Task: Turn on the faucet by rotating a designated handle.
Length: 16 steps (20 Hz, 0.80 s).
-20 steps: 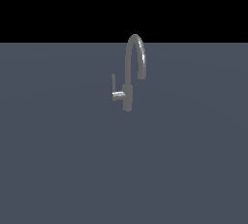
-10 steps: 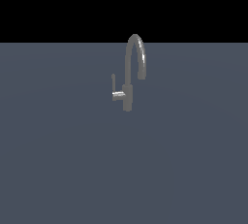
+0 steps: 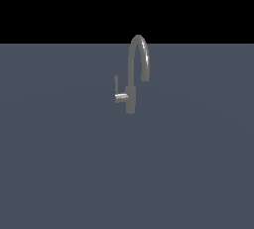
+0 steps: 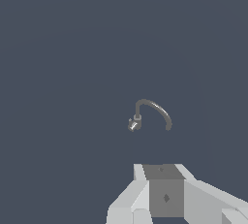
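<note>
Nothing changed over the last second: slim grey metal gooseneck faucet (image 3: 134, 74) and small grey L-shaped handle (image 3: 118, 90) unmoved. White-and-grey gripper (image 4: 167, 196) well apart from both; jaw state impossible to tell. Turning not yet begun.

Faucet (image 3: 133, 69) and handle (image 3: 118, 93) look like glossy grey metal; floor (image 3: 64, 163) matt

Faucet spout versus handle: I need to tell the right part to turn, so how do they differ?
The spout is tall and arched; the handle is a short stub with a thin upright rod. The spout rises above the body; the handle juts toward the exterior view's left. Both are grey metal.
</note>
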Each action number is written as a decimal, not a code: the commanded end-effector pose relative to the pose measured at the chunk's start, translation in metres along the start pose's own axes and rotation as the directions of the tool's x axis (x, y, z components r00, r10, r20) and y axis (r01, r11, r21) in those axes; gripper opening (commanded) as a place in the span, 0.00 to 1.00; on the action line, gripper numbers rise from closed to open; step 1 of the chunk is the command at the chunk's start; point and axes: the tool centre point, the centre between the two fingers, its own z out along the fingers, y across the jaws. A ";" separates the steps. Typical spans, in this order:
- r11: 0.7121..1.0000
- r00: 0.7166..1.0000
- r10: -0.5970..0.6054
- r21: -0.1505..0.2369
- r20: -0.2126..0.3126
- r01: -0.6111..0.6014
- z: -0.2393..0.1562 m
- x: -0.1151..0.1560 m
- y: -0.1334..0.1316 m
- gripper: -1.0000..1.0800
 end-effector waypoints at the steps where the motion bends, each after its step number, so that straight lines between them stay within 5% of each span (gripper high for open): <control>1: 0.999 0.998 0.041 -0.017 -0.040 -0.041 0.010 -0.003 -0.020 0.00; 16: 0.955 0.948 0.234 -0.134 -0.214 -0.266 0.164 -0.018 -0.109 0.00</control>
